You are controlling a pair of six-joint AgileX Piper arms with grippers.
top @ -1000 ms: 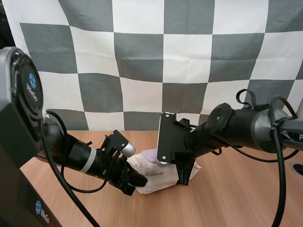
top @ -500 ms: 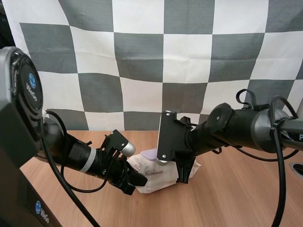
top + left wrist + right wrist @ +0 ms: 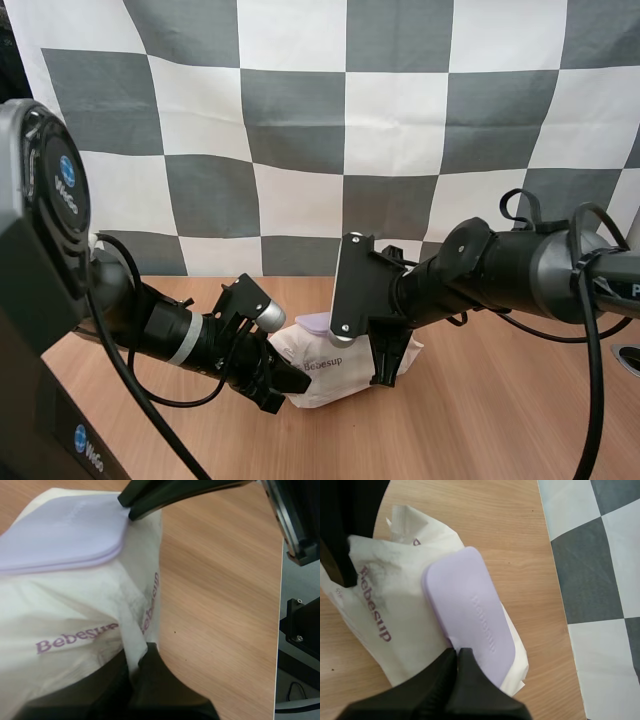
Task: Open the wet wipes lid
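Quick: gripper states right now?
Left gripper: closed on the wet wipes pack, pinching its wrapper.
Right gripper: closed, tips at the lid edge.

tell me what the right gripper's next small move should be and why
Probably lift the right gripper a little, peeling the lid up off the pack. Its fingertips seem closed on the lid's near edge, and the lid lies almost flat. The left gripper pinches the pack's wrapper, which should hold the pack down on the table.
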